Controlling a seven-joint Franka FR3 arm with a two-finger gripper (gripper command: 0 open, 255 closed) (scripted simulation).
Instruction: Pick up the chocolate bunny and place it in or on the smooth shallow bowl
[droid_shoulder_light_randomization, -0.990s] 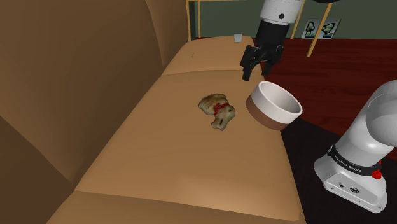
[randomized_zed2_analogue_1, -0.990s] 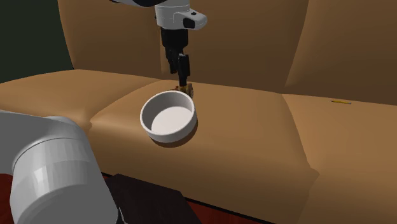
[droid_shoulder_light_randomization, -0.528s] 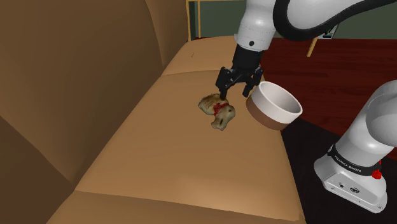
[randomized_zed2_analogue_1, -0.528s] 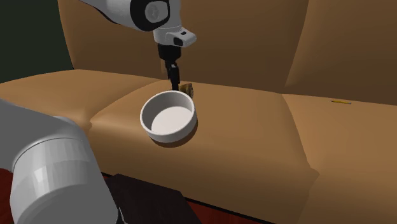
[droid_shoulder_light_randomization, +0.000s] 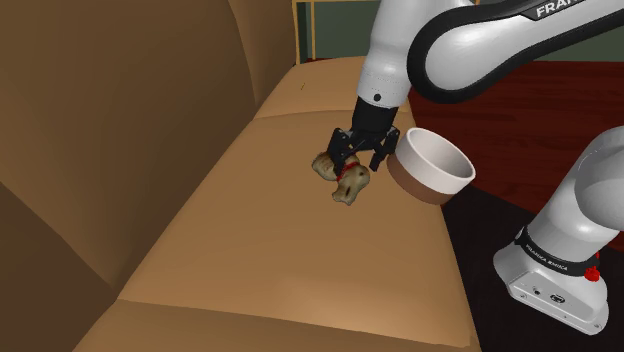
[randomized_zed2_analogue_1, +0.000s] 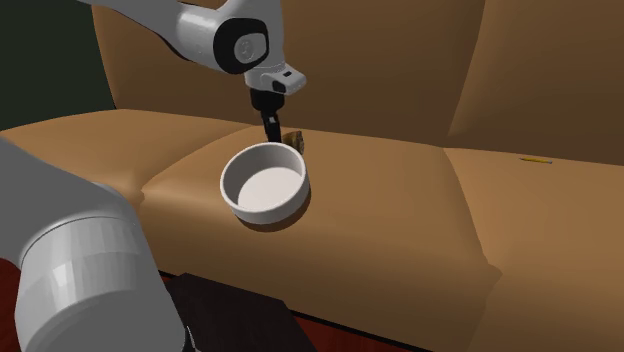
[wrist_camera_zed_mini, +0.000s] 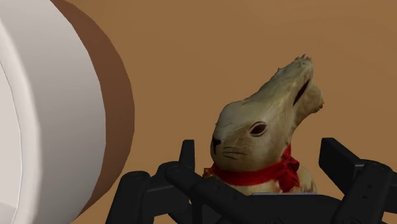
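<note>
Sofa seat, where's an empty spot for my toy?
Bare seat runs from the bunny toward the shoulder view's near edge, backrest on one side, front edge on the other. It's crowded where the gripper straddles the bunny beside the bowl.

White arm (droid_shoulder_light_randomization: 395, 45) with black joint bands; white lettering; base (droid_shoulder_light_randomization: 560, 262) with red knob (droid_shoulder_light_randomization: 594, 272); all-black jaws

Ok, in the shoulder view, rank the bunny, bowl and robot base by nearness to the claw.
1. Bunny, inside the open claw.
2. Bowl, just beside it, toward the view's right.
3. Robot base, far off at the lower right.
</note>
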